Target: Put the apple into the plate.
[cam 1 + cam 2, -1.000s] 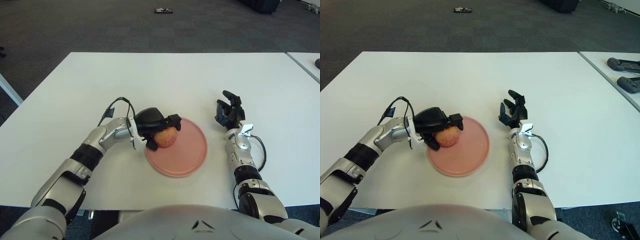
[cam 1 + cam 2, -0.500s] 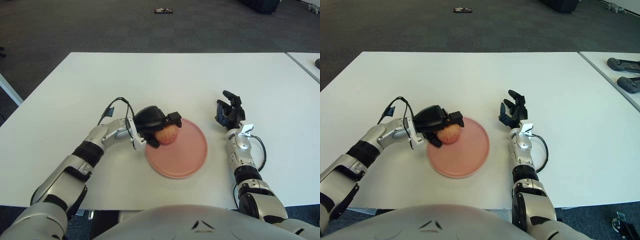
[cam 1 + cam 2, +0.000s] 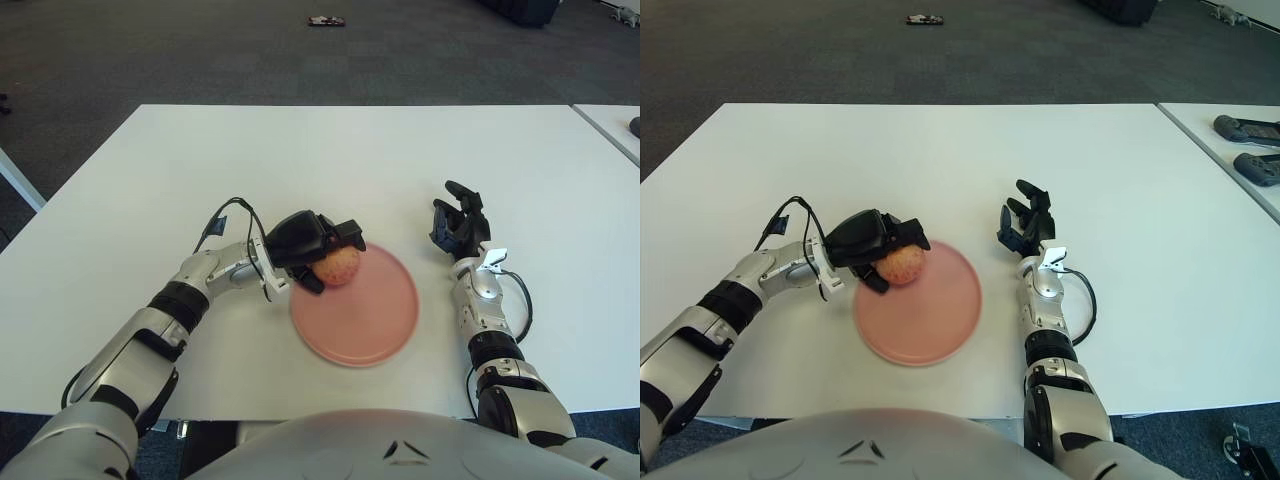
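Black left-hand fingers [image 3: 345, 236] clamp the apple [image 3: 338, 266], seemingly touching the plate [image 3: 385, 325].

The left hand [image 3: 305, 243] covers the top and left side of the apple [image 3: 338, 266]; the plate [image 3: 360, 315] shows a clean rim; a small dark thing on the floor [image 3: 327, 21] is too small to tell.
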`<act>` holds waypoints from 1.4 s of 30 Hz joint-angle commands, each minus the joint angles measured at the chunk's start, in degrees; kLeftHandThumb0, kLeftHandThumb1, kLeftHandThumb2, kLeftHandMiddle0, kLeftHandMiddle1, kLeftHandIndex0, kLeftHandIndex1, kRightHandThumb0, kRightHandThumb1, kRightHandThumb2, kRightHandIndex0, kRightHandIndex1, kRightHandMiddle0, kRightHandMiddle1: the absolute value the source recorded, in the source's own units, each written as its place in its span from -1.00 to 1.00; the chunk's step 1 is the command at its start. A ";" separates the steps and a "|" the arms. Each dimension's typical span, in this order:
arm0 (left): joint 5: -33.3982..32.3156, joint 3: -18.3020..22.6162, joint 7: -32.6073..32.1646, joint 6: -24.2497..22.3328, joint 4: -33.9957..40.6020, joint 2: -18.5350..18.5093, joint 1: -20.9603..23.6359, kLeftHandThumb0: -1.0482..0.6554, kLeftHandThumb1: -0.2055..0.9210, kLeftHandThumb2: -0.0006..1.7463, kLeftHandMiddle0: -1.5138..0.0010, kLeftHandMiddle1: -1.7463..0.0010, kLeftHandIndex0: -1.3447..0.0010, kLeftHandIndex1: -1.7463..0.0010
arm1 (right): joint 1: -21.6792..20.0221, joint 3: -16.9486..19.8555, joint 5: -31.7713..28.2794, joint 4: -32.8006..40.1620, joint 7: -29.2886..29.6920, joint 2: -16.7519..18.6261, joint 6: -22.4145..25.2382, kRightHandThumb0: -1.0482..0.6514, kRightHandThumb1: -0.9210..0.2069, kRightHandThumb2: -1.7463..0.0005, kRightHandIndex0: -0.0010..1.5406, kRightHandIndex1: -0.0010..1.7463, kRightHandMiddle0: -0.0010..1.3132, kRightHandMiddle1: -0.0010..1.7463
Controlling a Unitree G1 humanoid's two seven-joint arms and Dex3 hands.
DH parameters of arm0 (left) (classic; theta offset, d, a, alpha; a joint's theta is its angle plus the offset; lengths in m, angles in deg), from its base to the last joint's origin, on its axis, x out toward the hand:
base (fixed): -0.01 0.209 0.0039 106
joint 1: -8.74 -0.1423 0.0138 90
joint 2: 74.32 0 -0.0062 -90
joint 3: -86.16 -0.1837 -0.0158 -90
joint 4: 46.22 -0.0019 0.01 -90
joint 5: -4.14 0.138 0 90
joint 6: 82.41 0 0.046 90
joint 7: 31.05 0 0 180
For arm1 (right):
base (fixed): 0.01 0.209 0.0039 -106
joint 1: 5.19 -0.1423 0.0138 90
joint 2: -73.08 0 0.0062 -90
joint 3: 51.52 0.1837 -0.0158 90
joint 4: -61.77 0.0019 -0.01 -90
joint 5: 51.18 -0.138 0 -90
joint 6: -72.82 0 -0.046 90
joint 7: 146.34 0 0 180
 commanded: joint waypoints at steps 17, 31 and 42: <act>-17.36 2.33 21.83 1.50 6.98 -4.74 0.92 -0.92 1.00 -0.18 0.98 0.42 1.00 0.15 | 1.63 -0.32 0.82 -2.84 2.36 0.58 2.52 -0.27 -0.47 -0.03 -0.84 -0.11 -1.00 -0.01; -22.94 4.55 29.66 -0.92 9.52 -4.80 0.42 -0.92 1.00 -0.13 0.98 0.80 1.00 0.46 | 0.99 -0.75 0.90 -4.04 2.57 0.62 1.94 -0.27 -0.51 -0.01 -0.83 -0.11 -1.00 -0.03; -25.01 5.75 32.74 -2.63 10.81 -4.52 -0.20 -0.90 1.00 -0.12 0.90 0.80 1.00 0.36 | 1.08 -1.06 1.15 -3.89 2.61 0.51 2.06 -0.28 -0.52 0.00 -0.84 -0.13 -1.00 -0.01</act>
